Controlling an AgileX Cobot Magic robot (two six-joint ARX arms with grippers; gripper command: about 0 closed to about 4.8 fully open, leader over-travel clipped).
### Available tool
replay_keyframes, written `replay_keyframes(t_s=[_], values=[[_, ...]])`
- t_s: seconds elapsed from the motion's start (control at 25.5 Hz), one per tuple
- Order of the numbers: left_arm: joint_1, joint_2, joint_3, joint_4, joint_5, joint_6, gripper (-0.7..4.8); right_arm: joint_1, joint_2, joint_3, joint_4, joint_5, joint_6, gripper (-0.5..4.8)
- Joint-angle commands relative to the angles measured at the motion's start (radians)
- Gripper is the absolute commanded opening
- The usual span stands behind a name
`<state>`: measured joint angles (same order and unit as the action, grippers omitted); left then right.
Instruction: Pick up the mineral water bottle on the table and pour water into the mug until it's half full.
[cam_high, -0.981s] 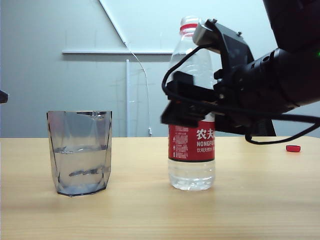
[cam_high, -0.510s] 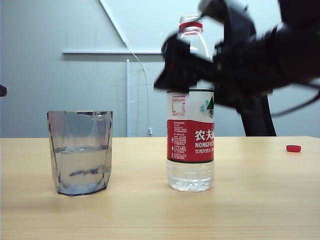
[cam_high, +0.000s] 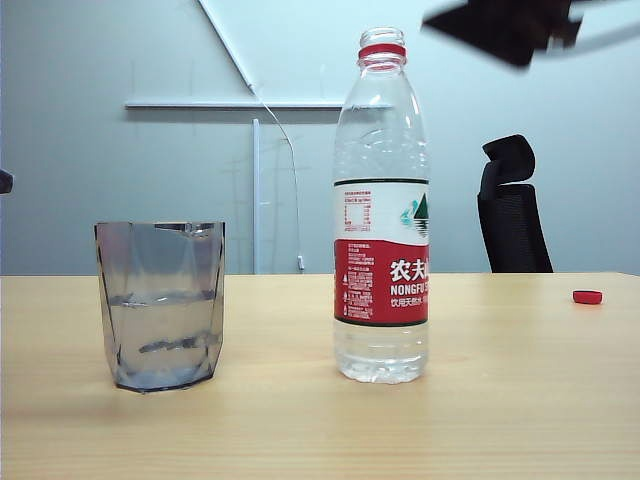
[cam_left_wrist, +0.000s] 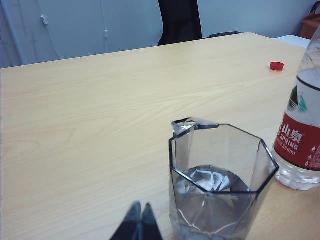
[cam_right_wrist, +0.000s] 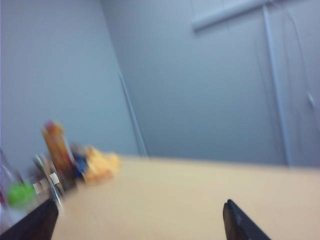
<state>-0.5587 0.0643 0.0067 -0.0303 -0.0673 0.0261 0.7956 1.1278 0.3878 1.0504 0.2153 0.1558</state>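
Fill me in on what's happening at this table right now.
Nothing is being held. The mineral water bottle stands upright and uncapped on the table, its red cap lying off to the side. The mug beside it is roughly half full of water. The right tool is open and raised well above the bottle, clear of it. The left tool is shut, hovering low near the mug without touching it.

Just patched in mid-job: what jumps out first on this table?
The water bottle stands upright and uncapped mid-table, held by nothing; its red cap lies far off to the right. Left of it, apart, the grey mug is about half full. The right claw hangs open, high above the bottle's right; the left claw sits shut beside the mug.
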Motion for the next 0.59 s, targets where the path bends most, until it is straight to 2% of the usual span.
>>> replay_keyframes(t_s=[0.04,0.08,0.12,0.16,0.2,0.24,0.31,0.35,0.43,0.47,0.59], values=[[0.087,0.000,0.002,0.009,0.004,0.000,-0.02,0.001,-0.093,0.047,0.048,-0.015,-0.003,4.79],[0.128,-0.002,0.002,0.009,0.003,0.000,-0.02,0.000,-0.122,0.050,0.057,-0.011,-0.003,4.79],[0.213,-0.013,0.002,0.008,0.003,0.000,-0.02,-0.001,-0.182,0.051,0.061,-0.003,-0.004,2.18],[0.264,-0.021,0.002,0.009,0.003,0.000,-0.02,-0.003,-0.217,0.051,0.051,-0.003,-0.012,0.41],[0.339,-0.038,0.002,0.009,0.002,0.000,-0.02,-0.010,-0.275,0.051,0.020,0.005,-0.049,0.09],[0.374,-0.047,0.002,0.009,0.002,0.000,-0.02,-0.015,-0.306,0.051,-0.004,0.019,-0.066,-0.06],[0.442,-0.058,0.002,0.016,0.000,0.000,-0.02,-0.022,-0.380,0.051,-0.085,0.062,-0.106,-0.08],[0.492,-0.058,0.002,0.016,0.000,0.000,-0.02,-0.027,-0.449,0.051,-0.179,0.097,-0.131,-0.08],[0.529,-0.058,0.002,0.013,0.000,0.000,-0.02,-0.028,-0.542,0.051,-0.312,0.142,-0.153,-0.08],[0.552,-0.058,0.002,0.013,0.000,0.000,-0.02,-0.029,-0.637,0.051,-0.459,0.206,-0.188,-0.08],[0.560,-0.058,0.002,0.012,0.000,0.000,-0.02,-0.029,-0.780,0.051,-0.675,0.253,-0.216,-0.08]])
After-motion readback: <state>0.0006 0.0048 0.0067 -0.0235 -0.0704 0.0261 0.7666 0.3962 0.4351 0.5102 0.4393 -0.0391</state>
